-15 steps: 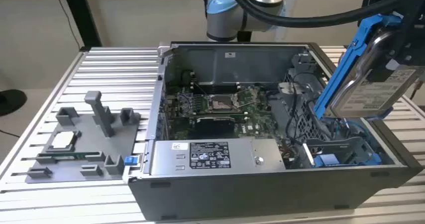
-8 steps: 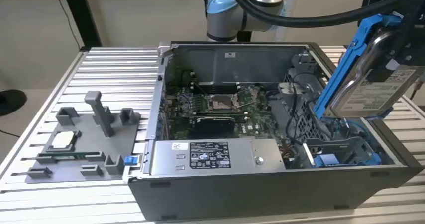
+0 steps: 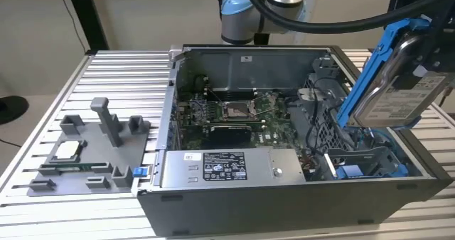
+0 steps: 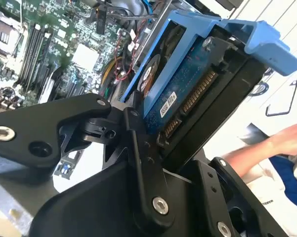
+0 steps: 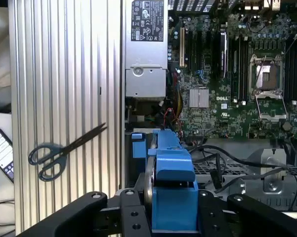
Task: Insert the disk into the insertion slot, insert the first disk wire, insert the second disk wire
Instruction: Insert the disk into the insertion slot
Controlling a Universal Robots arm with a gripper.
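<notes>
Disk (image 3: 393, 102) clamped in end effector (image 4: 188, 126), long axis near-upright (slightly tilted), above insertion slot (image 3: 368, 162)

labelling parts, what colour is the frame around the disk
Bright blue; the frame shows best in the exterior view.

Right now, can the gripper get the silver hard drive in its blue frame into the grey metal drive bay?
Probably yes: the gripper holds the silver hard drive tilted above the open grey drive bay, nothing between.
</notes>
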